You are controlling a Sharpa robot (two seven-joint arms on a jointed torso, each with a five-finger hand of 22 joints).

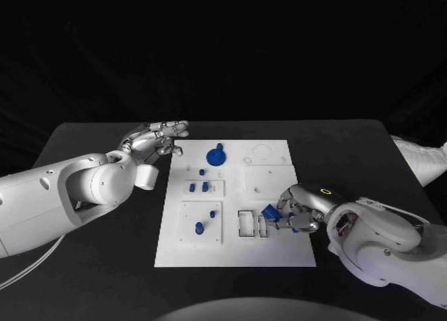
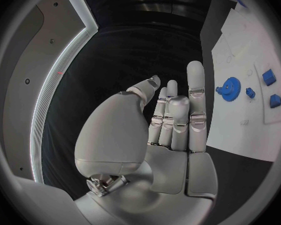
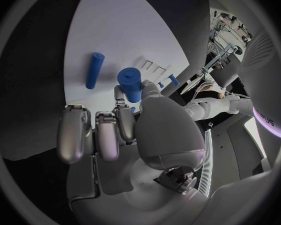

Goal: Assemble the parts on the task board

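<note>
Right wrist view: right hand fingers pinch blue peg.

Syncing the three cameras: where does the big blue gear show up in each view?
Head view: blue gear on the far part of the task board, near the left hand.
Left wrist view: blue gear on the board, to the right of the hand's fingers.
Right wrist view: I can't pick it out.
Shared landmark: the white task board.

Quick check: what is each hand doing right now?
Left hand: open, holding nothing, beside the white task board.
Right hand: holding a small blue cylindrical part.
</note>
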